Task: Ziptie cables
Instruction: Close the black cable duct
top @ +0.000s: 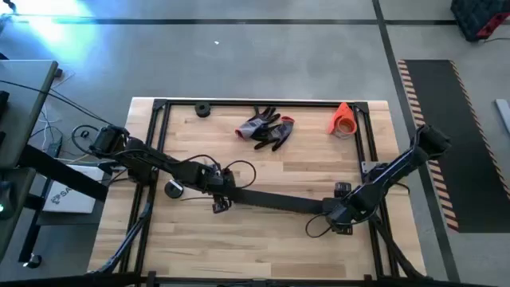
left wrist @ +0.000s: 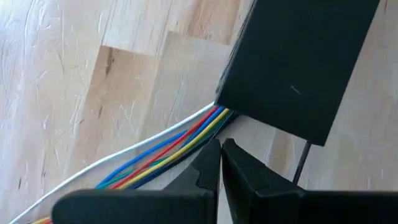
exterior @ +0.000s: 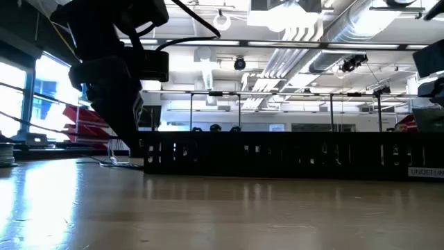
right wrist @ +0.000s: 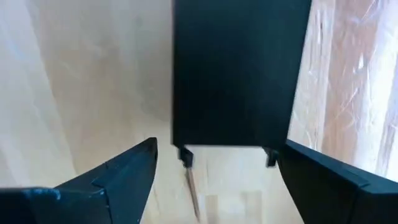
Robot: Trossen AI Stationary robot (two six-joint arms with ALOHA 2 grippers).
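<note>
Cables (left wrist: 163, 144) are lying on the wooden table (top: 263, 231) left of centre, entering a long black strip (top: 279, 199), with the left gripper (left wrist: 221, 163) pinched together beside them and the right gripper (right wrist: 214, 165) spreading wide at the strip's right end.

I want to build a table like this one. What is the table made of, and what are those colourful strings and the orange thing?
The table looks like pale wood, joined in strips with visible grain and a smooth finish. The cables look like thin wires in smooth, shiny plastic coats: white, blue, red, yellow, green. The orange cone is probably plastic or rubber; it is too small to be sure.
</note>
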